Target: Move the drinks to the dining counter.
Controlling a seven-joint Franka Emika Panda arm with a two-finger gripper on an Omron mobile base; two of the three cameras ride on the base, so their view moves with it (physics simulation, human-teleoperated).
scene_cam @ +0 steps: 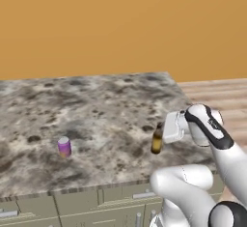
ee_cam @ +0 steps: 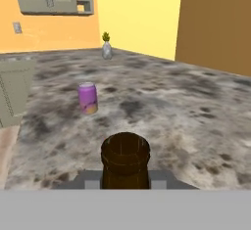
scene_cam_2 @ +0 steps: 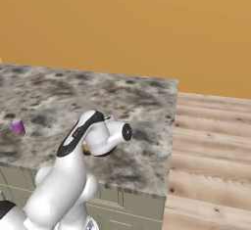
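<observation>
can (scene_cam: 64, 147) already on the surface (scene_cam: 96, 110), ahead of the end effector (scene_cam: 159, 141), which pinches the bottle (scene_cam: 157, 139) over it; only set-down left.

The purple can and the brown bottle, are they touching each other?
Apart. The left base view shows the purple can standing well left of the brown bottle, bare dining counter between them.

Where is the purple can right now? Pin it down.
The purple can stands upright on the dining counter, toward the left in the left base view, well apart from the brown bottle in the gripper.
</observation>
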